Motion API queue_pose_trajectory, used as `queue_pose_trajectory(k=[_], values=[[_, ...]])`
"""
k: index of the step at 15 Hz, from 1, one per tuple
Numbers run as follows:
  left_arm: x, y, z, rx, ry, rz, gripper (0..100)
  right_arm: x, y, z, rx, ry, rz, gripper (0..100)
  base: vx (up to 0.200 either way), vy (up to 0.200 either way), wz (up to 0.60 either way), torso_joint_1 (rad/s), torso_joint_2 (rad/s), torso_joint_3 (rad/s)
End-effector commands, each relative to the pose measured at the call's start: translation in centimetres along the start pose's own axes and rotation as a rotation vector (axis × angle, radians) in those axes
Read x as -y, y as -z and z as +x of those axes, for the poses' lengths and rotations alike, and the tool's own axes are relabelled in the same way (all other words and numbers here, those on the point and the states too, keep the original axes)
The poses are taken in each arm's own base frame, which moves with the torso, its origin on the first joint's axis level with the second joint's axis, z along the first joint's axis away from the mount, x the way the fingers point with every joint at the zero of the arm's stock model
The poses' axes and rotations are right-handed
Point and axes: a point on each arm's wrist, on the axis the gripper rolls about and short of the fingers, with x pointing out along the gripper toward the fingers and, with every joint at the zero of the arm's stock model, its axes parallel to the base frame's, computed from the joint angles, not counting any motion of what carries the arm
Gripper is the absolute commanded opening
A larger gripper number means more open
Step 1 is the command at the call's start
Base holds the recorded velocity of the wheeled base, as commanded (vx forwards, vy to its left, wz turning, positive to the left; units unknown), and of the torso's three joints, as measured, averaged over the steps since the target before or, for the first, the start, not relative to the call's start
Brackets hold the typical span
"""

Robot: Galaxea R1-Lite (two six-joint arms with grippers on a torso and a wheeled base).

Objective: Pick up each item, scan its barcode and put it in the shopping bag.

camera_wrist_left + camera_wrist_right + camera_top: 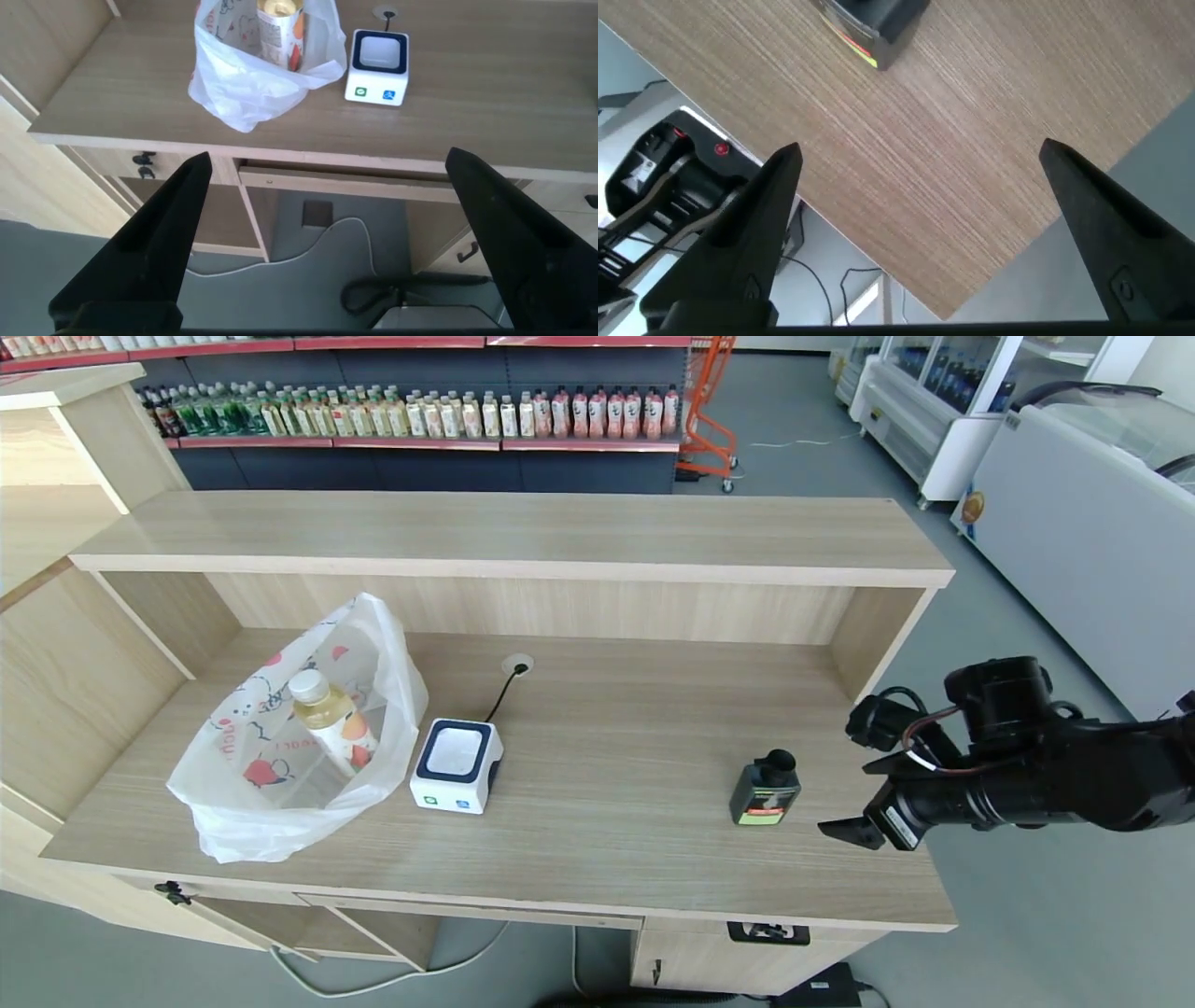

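Shopping bag [233, 821] sits at the left end of the bench [607, 756], its mouth open, with a pale drink bottle [329, 719] leaning inside it. Off the bench's front edge on that side, the left gripper [329, 159] hangs with its fingers spread wide and nothing between them. Just right of the bag, touching its plastic, stands the white scanner [457, 765], whose black cable [504, 695] runs back to a hole in the bench top. The scanner stands between the bag and the dark bottle [766, 791], which is upright well to the right, near the front edge. Just right of that bottle, the right gripper [920, 149] hovers over the bench's right front corner, fingers wide apart and empty.
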Motion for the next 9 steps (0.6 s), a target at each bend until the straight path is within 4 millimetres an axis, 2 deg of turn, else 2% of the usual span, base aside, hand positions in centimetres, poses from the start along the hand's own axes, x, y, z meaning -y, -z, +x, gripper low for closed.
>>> queue_pose_trajectory(k=[1,5,9], values=[[0.0,0.0,0.0,0.000,0.000,-0.001,100,-0.2,-0.6,2.9,0.006,-0.058,-0.018,100,0.000,0.000,0.00,0.000,0.00,0.000],[0.0,0.0,0.0,0.000,0.000,0.000,100,-0.6,-0.8,5.2,0.012,-0.083,-0.036,100,0.000,0.000,0.00,0.000,0.00,0.000],[0.0,0.0,0.0,0.000,0.000,-0.001,100,-0.7,-1.7,7.1,0.059,-0.117,-0.055,100,0.000,0.000,0.00,0.000,0.00,0.000]])
